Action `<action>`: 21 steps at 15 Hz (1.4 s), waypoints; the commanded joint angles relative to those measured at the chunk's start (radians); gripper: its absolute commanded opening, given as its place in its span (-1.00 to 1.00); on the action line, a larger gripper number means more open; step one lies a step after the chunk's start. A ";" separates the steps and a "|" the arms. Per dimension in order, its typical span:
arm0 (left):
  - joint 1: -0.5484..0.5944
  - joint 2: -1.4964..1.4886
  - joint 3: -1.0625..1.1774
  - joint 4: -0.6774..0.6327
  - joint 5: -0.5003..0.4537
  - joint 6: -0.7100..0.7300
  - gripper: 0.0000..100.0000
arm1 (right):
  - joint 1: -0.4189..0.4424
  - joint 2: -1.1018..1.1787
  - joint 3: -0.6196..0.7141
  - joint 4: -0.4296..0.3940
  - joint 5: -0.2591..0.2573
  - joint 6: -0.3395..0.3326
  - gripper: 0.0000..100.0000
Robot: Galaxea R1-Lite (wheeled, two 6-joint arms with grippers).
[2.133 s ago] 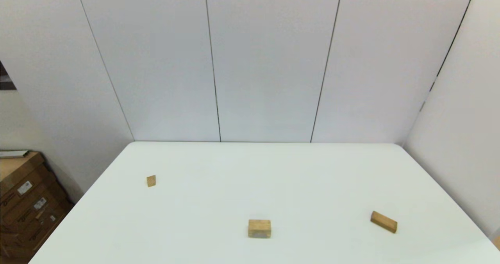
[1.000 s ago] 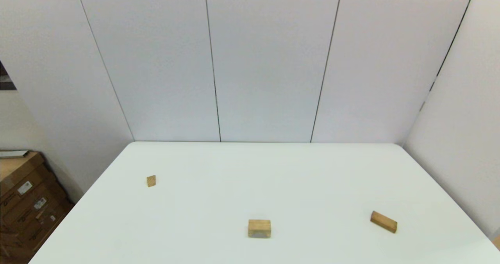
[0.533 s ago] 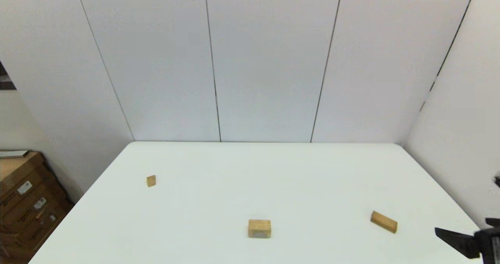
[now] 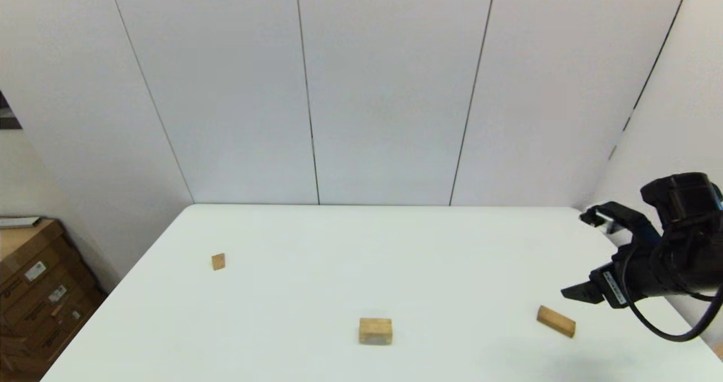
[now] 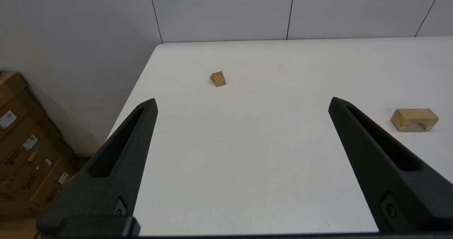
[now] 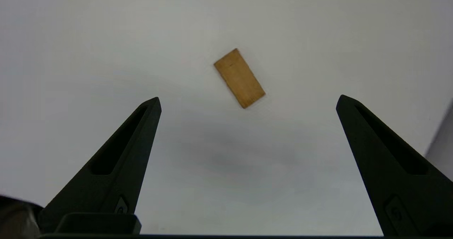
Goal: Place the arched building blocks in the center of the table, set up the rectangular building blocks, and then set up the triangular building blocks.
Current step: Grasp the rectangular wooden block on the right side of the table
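Three tan blocks lie apart on the white table (image 4: 395,246). The arched block (image 4: 375,330) (image 5: 414,118) sits near the front middle. At the front right lies the flat rectangular bar (image 4: 556,321) (image 6: 239,77). The small triangular wedge (image 4: 218,261) (image 5: 218,79) rests at the left. My right gripper (image 4: 582,255) (image 6: 248,99) hangs open in the air above and just right of the bar, holding nothing. My left gripper (image 5: 243,100) is open and empty above the table's near left; it is outside the head view.
Stacked cardboard boxes (image 4: 34,291) (image 5: 24,143) stand on the floor beyond the table's left edge. Grey wall panels (image 4: 384,88) close off the back, and a side wall (image 4: 672,161) runs along the right edge.
My right arm has come into the head view from the lower right and lowered to hover open beside the rectangular bar. The three blocks have not moved.
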 commanded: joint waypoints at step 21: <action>0.000 0.001 0.000 0.000 0.000 0.000 1.00 | -0.024 0.366 -0.050 -0.061 0.024 -0.375 1.00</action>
